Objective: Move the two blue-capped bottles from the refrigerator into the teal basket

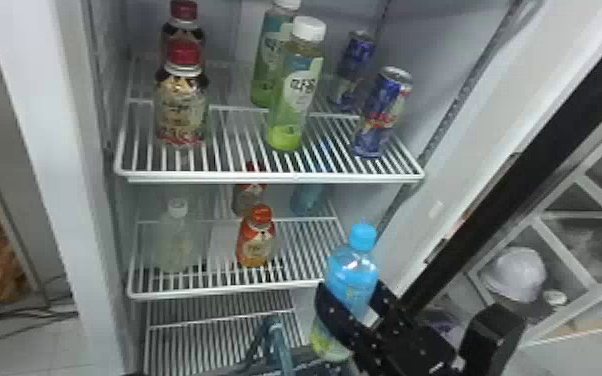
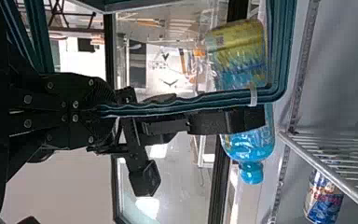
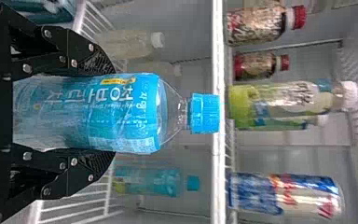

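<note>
Right gripper (image 1: pixel 349 296): jaws clamped around the blue-capped clear plastic bottle (image 1: pixel 352 272), cap above them. Left gripper (image 2: pixel 108 111): jaws pinching the teal basket (image 2: pixel 282 46).

The head view looked forward and down from the robot's head into the open refrigerator (image 1: pixel 47 100), taking in several shelves (image 1: pixel 265 178). Turned sideways, the left wrist view looked from close by past the teal handle (image 2: pixel 282 51), towards an inner side wall. The right wrist view, also sideways, faced inside, very near a blue-capped bottle (image 3: pixel 121 112) that all three views shared.
</note>
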